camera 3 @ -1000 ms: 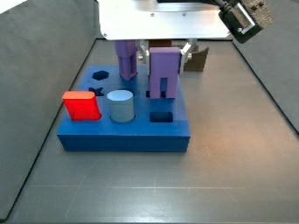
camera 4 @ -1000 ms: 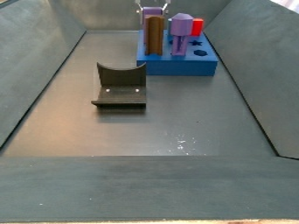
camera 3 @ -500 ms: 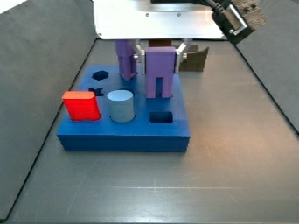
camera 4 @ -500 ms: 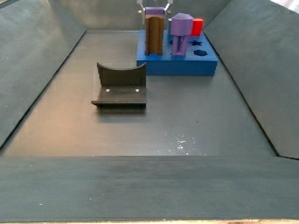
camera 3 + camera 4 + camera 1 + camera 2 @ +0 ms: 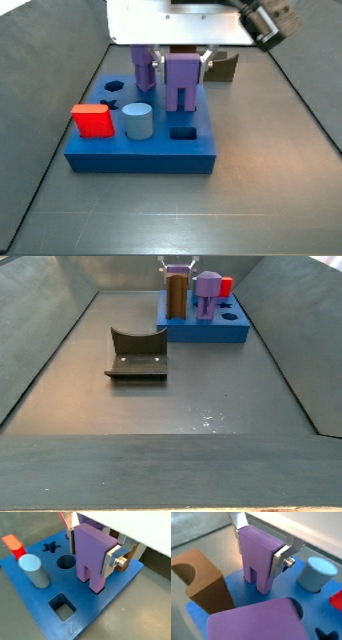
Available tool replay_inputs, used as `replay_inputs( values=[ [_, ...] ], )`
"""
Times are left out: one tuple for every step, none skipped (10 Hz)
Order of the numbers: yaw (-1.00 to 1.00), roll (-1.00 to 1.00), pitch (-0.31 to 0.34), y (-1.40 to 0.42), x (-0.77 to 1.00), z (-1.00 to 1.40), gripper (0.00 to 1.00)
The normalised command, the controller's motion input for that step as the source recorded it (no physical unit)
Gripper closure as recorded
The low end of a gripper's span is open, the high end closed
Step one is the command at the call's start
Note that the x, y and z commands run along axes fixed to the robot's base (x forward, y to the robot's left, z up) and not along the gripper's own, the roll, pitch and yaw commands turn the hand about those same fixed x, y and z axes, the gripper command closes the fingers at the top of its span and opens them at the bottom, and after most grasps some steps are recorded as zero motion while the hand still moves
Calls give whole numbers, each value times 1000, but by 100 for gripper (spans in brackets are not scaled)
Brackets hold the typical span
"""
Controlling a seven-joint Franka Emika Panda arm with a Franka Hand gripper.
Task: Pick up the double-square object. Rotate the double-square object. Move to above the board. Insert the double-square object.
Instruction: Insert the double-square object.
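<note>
My gripper (image 5: 183, 60) is shut on the double-square object (image 5: 183, 85), a purple block held upright with its groove pointing down. It is over the blue board (image 5: 201, 155), beside a square hole (image 5: 183, 131). In both wrist views the silver fingers (image 5: 112, 559) (image 5: 280, 558) clamp the block's (image 5: 90, 557) (image 5: 258, 557) two sides. Its two legs reach down to the board's top (image 5: 117, 594); what lies under them is hidden.
On the board stand a red block (image 5: 92, 121), a light blue cylinder (image 5: 138, 121), a purple prism (image 5: 143, 65) and a brown block (image 5: 204, 584). Round (image 5: 65, 562) and star (image 5: 49, 547) holes are open. The fixture (image 5: 136, 356) stands on the floor, away from the board (image 5: 227, 331).
My gripper has shifted slightly left with the double-square object, most of it in the first half second. The other blocks have not moved.
</note>
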Motion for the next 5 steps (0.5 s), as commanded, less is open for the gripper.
replay_inputs(
  values=[
    [-200,0,103,66,11,-186,100],
    [-74,0,0,3,0,-354,100],
    [-40,0,0,0,0,-723,100],
    [-43,0,0,0,0,-797,100],
    [-11,0,0,0,0,-754,100]
  ],
)
